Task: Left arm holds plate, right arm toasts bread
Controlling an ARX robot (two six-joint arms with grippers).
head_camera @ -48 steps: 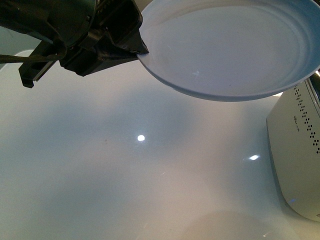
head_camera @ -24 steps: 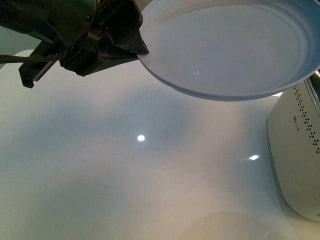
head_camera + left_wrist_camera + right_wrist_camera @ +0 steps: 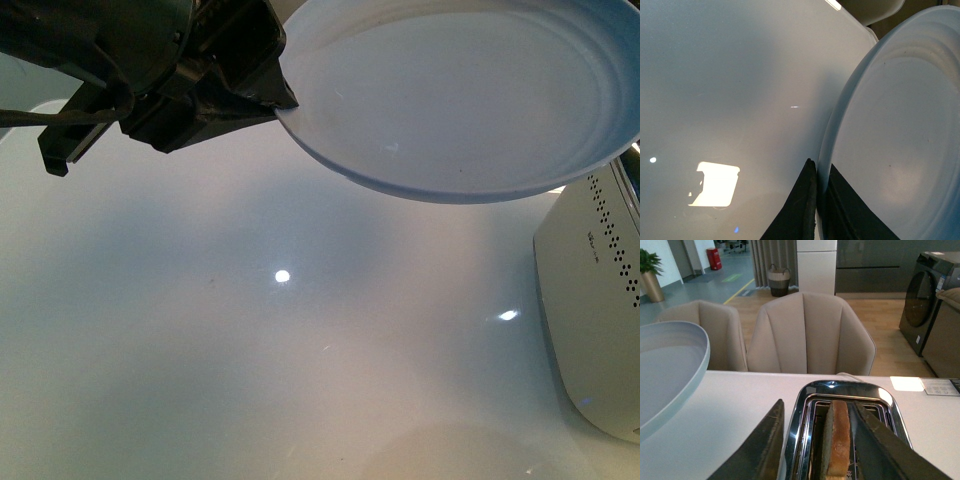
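My left gripper [image 3: 280, 100] is shut on the rim of the pale bluish-white plate [image 3: 470, 90] and holds it tilted above the white table. In the left wrist view the dark jaws pinch the plate [image 3: 900, 140] by its edge. The plate is empty. In the right wrist view my right gripper [image 3: 817, 437] is open, its jaws straddling the bread [image 3: 836, 440], which stands upright in a slot of the toaster [image 3: 810, 390], its top sticking out. The plate also shows at the edge of the right wrist view [image 3: 665, 365].
The white toaster body [image 3: 600, 290] stands at the right edge of the front view on the glossy white table [image 3: 250, 350]. Beige chairs [image 3: 810, 335] stand beyond the table's far edge.
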